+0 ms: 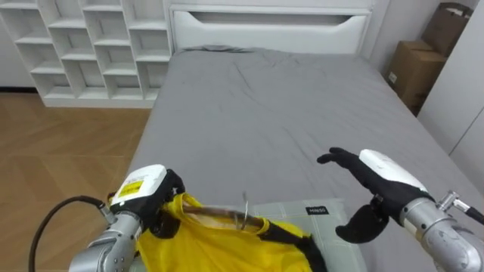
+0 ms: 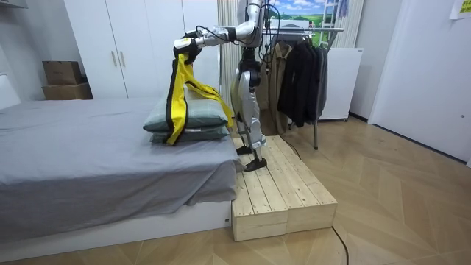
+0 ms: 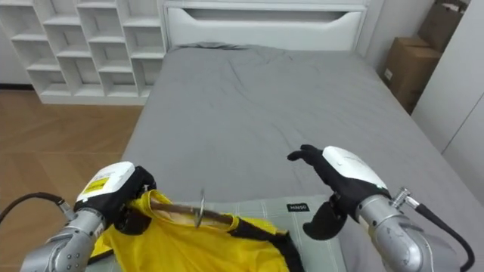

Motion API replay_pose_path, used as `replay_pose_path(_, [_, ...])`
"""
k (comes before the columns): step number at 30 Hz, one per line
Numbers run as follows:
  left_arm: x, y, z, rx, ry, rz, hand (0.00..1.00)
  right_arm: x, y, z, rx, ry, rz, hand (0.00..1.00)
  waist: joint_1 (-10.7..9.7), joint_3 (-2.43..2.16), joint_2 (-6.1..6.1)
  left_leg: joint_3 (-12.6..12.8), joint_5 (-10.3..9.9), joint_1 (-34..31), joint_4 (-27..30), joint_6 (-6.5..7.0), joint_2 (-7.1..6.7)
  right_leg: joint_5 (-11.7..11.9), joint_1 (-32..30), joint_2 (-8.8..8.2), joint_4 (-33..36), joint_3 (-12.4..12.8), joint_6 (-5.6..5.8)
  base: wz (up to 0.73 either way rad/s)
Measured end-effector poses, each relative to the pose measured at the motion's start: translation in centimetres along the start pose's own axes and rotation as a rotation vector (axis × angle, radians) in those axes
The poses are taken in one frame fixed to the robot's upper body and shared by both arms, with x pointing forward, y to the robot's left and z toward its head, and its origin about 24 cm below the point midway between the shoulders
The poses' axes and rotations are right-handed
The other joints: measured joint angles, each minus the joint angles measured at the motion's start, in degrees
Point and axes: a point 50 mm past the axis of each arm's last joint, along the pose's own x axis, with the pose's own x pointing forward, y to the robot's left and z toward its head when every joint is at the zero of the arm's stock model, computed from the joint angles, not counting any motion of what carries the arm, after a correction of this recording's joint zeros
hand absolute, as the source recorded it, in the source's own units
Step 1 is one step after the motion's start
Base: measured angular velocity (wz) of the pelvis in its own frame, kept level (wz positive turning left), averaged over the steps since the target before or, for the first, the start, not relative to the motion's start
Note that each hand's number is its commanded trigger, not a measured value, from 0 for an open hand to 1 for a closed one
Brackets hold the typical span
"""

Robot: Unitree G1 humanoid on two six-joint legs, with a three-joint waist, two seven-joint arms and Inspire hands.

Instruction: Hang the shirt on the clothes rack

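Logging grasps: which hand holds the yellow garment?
The left hand, curled round the wooden hanger carrying the yellow garment; the right hand hovers open, empty.

Grey bed (image 1: 265, 106), white shelving (image 1: 91, 45), wood floor (image 1: 68, 143)

Left hand (image 1: 147, 190) raised, fingers curled in a grip; right hand (image 1: 378, 177) hovers, fingers straight.

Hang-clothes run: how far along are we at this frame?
Done: the yellow garment looks threaded on the wooden hanger and is held up over the bed. In hand: left hand curled round the hanger's end; right hand open over the bed. Left: turn to the clothes rack behind the robot and hook it beside the dark clothes.
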Motion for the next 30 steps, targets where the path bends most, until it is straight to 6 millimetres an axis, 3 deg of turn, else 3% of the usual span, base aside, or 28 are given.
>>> replay_pose_path(5, [0.0,0.2,-0.2,0.011,0.009,0.01,1.0,0.0,0.2,0.1,-0.019,0.001,0.056,0.0,0.3,0.09,-0.64,-0.1,0.0,0.0,0.0,0.0,0.0,0.0,0.0,-0.02,0.0,0.0,0.0,0.0])
replay_pose_path(12, [0.0,0.5,-0.5,0.007,0.016,0.021,1.0,-0.4,-0.3,1.2,-0.073,-0.029,0.077,0.0,0.3,0.13,-0.71,-0.1,0.0,0.0,-0.1,-0.01,0.01,0.0,0.0,0.0,-0.2,-0.1,0.0,0.0])
replay_pose_path(24, [0.0,0.4,-0.2,-0.002,0.005,0.019,1.0,-0.2,0.6,1.7,-0.09,-0.051,0.15,0.0,1.3,0.27,-0.75,-0.6,0.0,-0.6,-0.1,-0.03,0.05,0.0,0.0,-0.06,-0.8,-1.0,-0.01,0.03])
replay_pose_path(30, [0.0,0.1,0.1,-0.017,0.0,0.016,1.0,0.0,1.3,2.5,0.023,-0.111,0.153,0.0,1.5,0.93,-0.44,-1.1,-0.1,-1.0,0.3,-0.07,0.07,0.0,0.2,-0.14,-0.8,-1.7,-0.02,0.05])
